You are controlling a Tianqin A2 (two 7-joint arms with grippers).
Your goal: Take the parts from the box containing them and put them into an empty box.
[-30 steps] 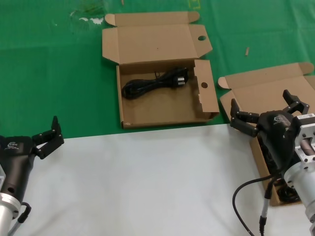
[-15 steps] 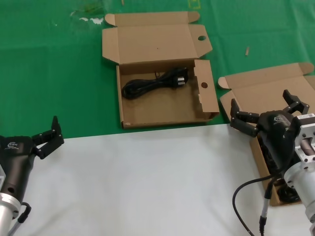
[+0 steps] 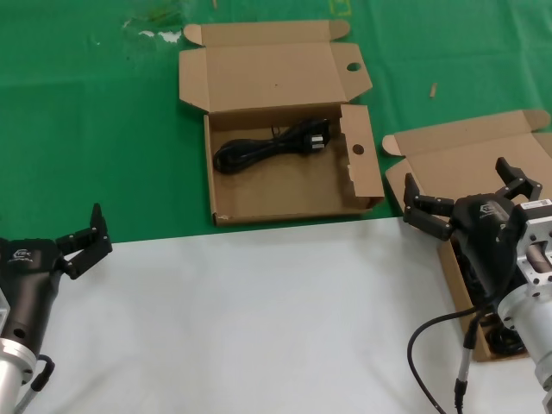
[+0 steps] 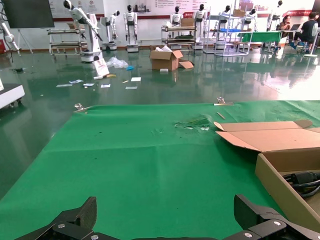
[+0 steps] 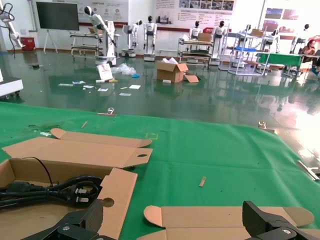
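Observation:
A coiled black power cable (image 3: 272,147) lies in the open cardboard box with round holes (image 3: 285,210) at the back centre. The right wrist view shows this cable (image 5: 55,190) too. At the right stands a second open box with a plain lid (image 3: 466,151). Dark cables (image 3: 507,341) show at its near end; my right arm hides most of its inside. My right gripper (image 3: 454,171) hangs open over that box, holding nothing. At the near left, my left gripper (image 3: 79,235) is open and empty above the edge of the white sheet.
Green cloth (image 3: 95,129) covers the far table and a white sheet (image 3: 250,319) covers the near part. A small tan scrap (image 3: 433,90) lies right of the holed box. The right arm's cable (image 3: 431,354) loops over the white sheet.

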